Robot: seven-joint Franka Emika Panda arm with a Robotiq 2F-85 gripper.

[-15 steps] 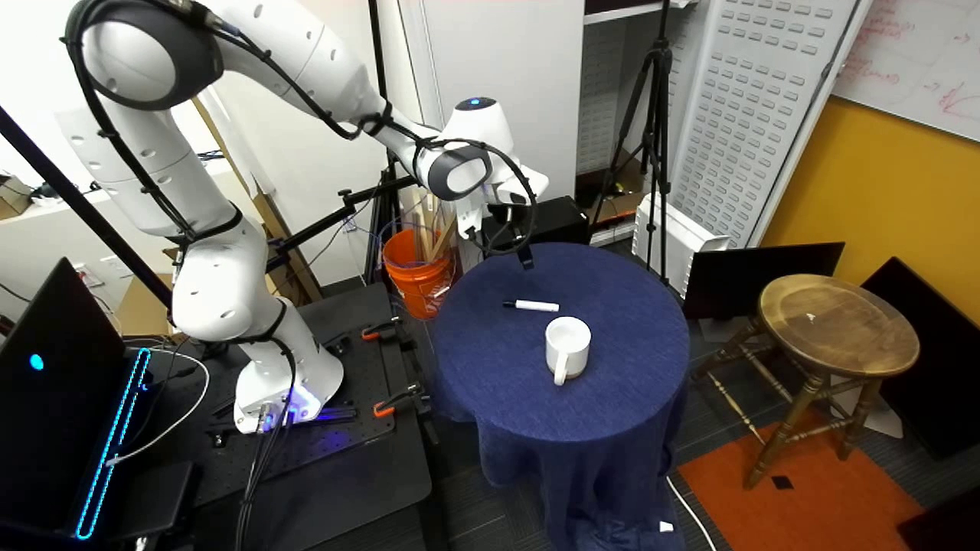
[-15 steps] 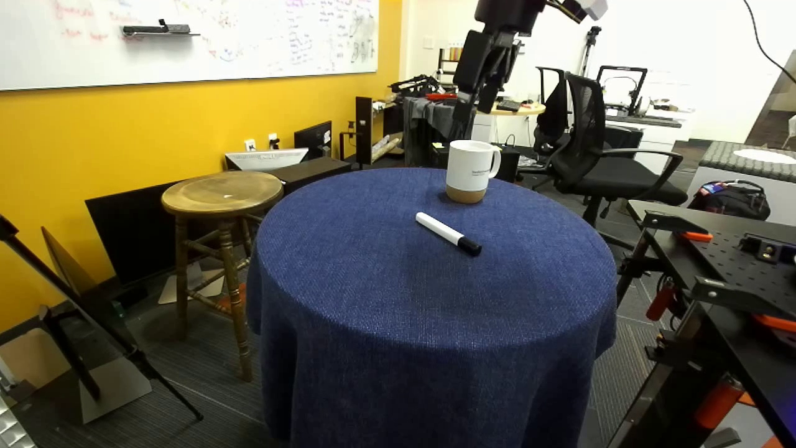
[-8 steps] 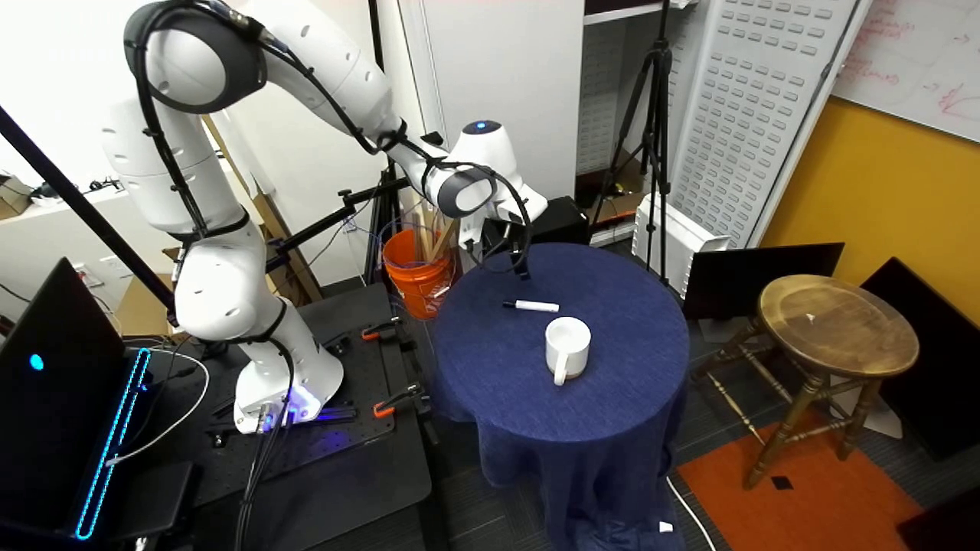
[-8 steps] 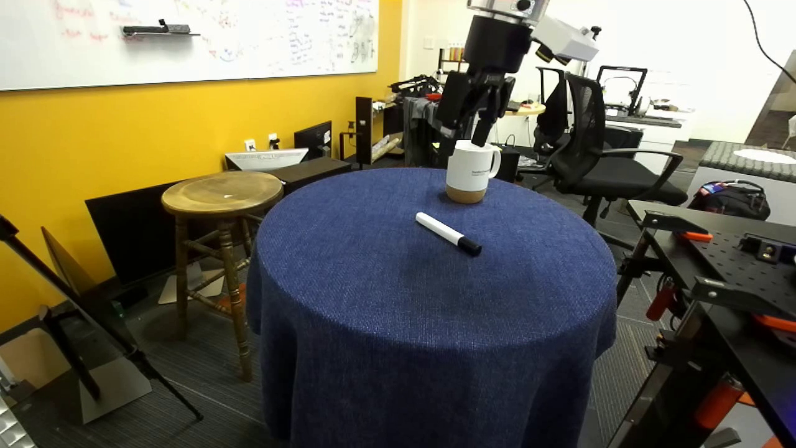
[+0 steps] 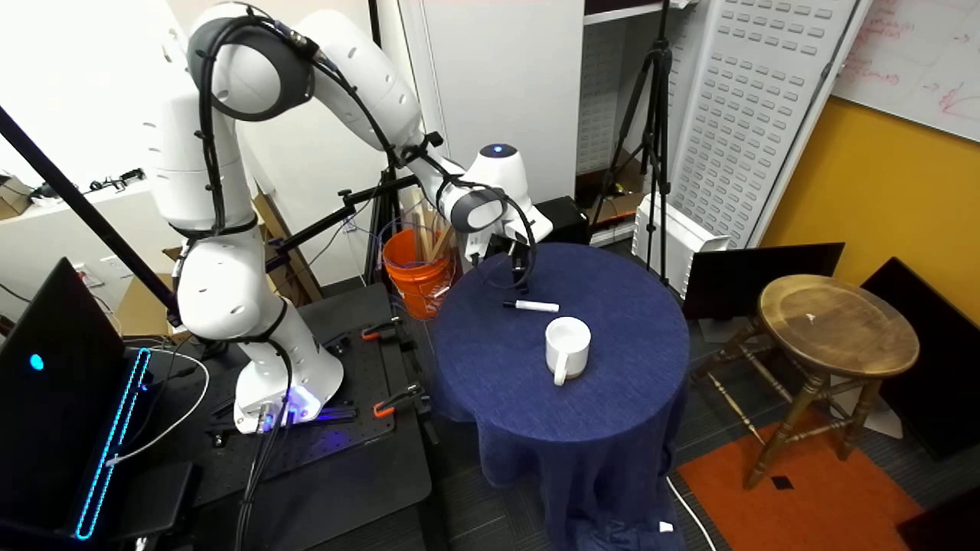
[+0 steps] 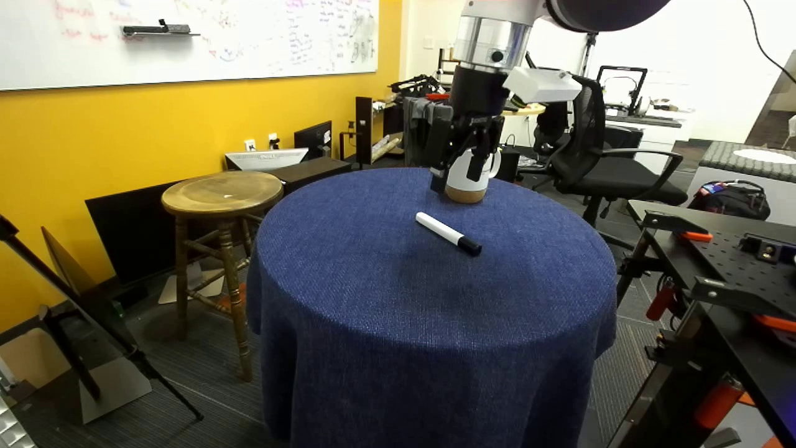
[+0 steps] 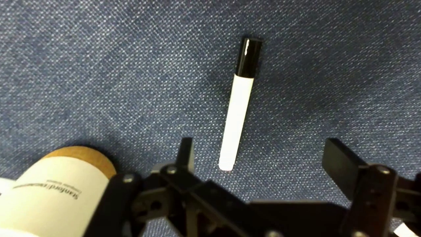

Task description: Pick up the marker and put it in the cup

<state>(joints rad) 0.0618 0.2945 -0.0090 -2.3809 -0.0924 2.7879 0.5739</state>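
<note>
You have the fingers (image 7: 342, 164) spread wide, gripping nothing, above the table (image 5: 620, 295); the black-capped white marker (image 7: 239, 104) lies there near the brown-based white mug (image 5: 567, 346).

Lab: robot arm (image 5: 230, 283) on perforated board (image 5: 364, 375), scribbled whiteboard (image 6: 217, 40), office chair (image 6: 625, 180), tripod (image 5: 655, 138).

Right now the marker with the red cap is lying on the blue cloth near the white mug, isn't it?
Not quite: the cap is black, not red, as the wrist view shows. The rest is right: the marker lies on the blue cloth near the white mug.
</note>
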